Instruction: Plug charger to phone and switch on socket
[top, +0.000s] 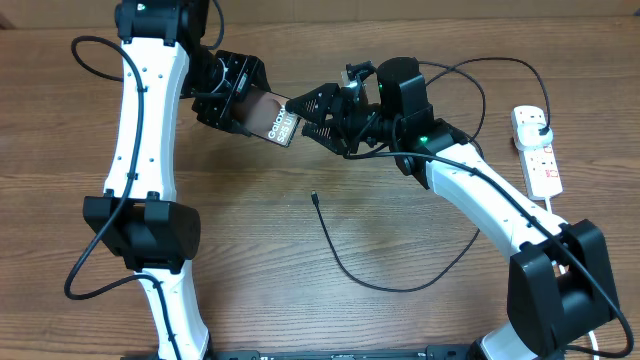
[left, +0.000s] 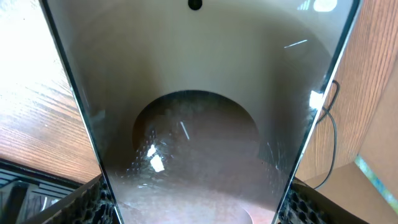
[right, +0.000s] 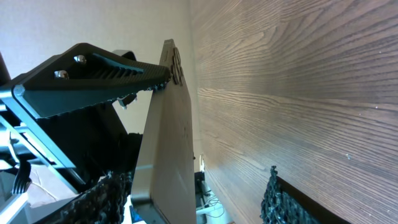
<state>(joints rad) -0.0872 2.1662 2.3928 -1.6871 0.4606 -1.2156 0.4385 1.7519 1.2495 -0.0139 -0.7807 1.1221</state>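
The left gripper pinches the phone by its long edges and holds it tilted above the table, lettering up. The right gripper straddles the phone's free end with its jaws spread, one finger close beside the slab, the other well clear. The charger lies loose on the wood, its small tip near the grippers. The socket sits at the right edge, well apart
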